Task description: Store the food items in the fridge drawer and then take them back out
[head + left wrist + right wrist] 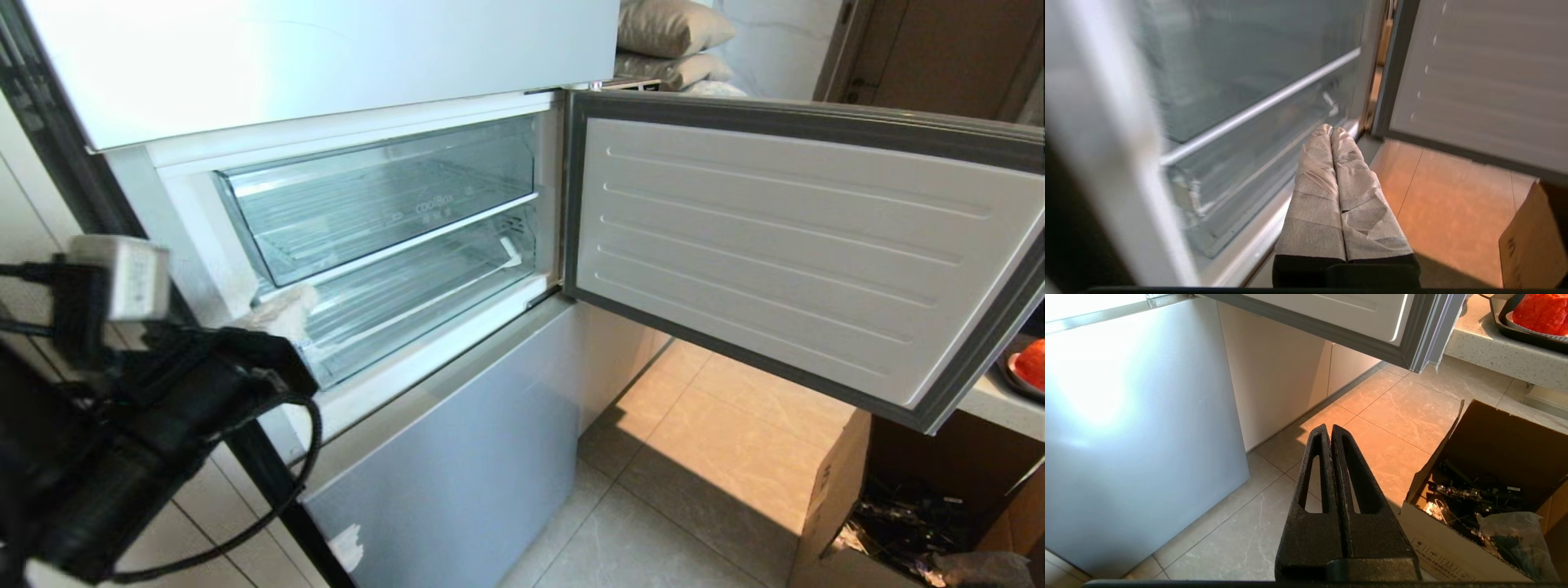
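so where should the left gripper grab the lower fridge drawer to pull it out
Probably the fridge drawer front lip, approached straight from the front. It is shut flush under the upper drawer, so only that stepped lip offers a hold. The left gripper, shut, must open first.

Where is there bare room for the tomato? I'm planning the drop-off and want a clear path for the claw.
Both clear plastic fridge drawers look empty: the upper plain-fronted one and the lower ribbed-floor one, bordered by the white fridge frame. The lower drawer's left end is crowded by the shut left claw. The open white fridge door walls off the right side.
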### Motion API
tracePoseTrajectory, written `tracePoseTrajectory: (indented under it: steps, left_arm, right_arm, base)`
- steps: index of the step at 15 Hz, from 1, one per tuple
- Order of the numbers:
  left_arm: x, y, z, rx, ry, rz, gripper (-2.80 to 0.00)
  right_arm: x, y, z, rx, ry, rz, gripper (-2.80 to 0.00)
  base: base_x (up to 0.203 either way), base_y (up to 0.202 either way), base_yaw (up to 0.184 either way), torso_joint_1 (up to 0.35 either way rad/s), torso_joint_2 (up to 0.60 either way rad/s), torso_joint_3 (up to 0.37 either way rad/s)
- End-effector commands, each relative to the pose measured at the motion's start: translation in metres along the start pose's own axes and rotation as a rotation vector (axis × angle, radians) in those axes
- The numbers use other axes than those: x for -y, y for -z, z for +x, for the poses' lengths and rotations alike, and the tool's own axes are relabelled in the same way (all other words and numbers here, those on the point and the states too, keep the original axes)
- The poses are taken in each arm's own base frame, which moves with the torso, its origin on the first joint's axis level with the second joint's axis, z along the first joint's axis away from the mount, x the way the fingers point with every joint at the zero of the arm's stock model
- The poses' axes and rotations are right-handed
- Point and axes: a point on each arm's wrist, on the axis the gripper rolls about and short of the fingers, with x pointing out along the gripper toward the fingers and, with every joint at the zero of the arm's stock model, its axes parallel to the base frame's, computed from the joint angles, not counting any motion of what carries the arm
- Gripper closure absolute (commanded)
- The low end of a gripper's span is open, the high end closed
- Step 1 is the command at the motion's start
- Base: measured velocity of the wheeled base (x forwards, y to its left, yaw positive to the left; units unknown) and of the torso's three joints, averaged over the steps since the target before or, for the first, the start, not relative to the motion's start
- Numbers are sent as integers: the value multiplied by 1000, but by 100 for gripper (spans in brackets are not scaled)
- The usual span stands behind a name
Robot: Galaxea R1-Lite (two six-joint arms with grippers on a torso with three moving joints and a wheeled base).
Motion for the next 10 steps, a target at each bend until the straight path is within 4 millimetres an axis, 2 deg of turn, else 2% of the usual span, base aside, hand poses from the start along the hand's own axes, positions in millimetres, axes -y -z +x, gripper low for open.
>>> tracePoseTrajectory:
  steps: [1,4,6,8,10]
  left_arm:
    - [-22,-46,-58,174,-58,-29,0]
    - [-45,-62,-119,175,-237,9,0]
    - [-51,-55,-161,114,-349,65,0]
    - [-44,-29,-199,-28,-283,118,0]
    - [-36,26,-225,-298,-146,136,0]
  right_arm:
    - [0,0,0,-1,0,0,0]
    - [0,0,0,-1,0,0,0]
    - [0,0,0,-1,0,0,0]
    - [0,0,0,-1,0,0,0]
    - [0,0,0,-1,0,0,0]
  base:
    - [0,0,0,0,0,0]
    - [0,0,0,0,0,0]
    - [0,0,0,0,0,0]
    - [0,0,0,0,0,0]
    - [0,0,0,0,0,0]
